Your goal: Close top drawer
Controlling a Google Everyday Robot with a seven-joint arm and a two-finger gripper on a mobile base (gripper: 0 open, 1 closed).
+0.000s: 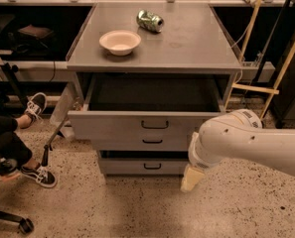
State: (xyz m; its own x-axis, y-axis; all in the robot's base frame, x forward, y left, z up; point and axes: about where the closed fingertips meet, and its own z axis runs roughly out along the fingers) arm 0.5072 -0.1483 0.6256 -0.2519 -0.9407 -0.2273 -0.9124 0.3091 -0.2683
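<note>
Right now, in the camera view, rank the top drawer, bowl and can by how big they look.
1. top drawer
2. bowl
3. can
The pincer hangs right of the lower drawers.

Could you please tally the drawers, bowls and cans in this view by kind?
Grey metal drawers with black loop handles: 3 (open top drawer, middle drawer, bottom drawer)
Cream round bowl: 1
Crushed green can: 1
Total: 5
The gripper hangs low by the front right corner of the grey cabinet.
</note>
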